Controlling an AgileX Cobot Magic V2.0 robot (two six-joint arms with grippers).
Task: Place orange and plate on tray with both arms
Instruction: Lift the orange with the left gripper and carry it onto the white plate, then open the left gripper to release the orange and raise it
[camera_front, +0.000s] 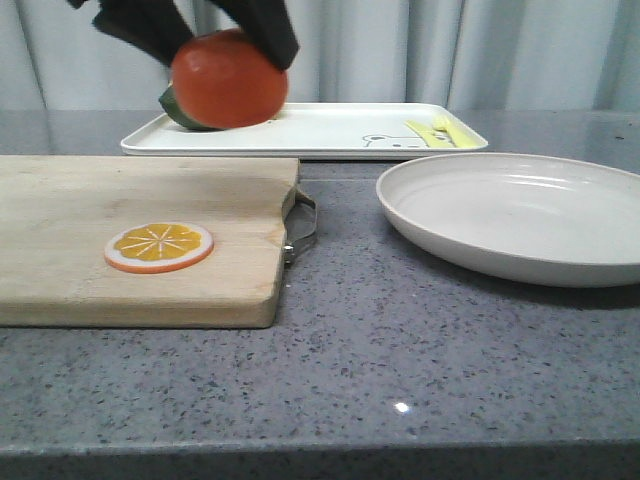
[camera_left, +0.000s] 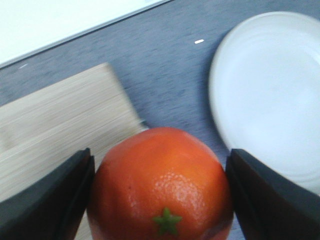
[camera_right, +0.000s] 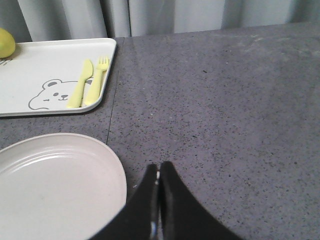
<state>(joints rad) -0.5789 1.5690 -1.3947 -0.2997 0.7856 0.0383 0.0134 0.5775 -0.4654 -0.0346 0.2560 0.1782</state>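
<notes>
Gripping the orange (camera_front: 229, 80) in the left claw (camera_front: 205, 40), hanging above the cutting board's right end, tray lying beyond. Resting shut, empty, the right claw (camera_right: 159, 187) beside the plate's (camera_right: 55, 185) right rim.

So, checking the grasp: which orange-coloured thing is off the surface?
The whole orange, held by the left end effector. The orange slice lies flat on the cutting board.
</notes>
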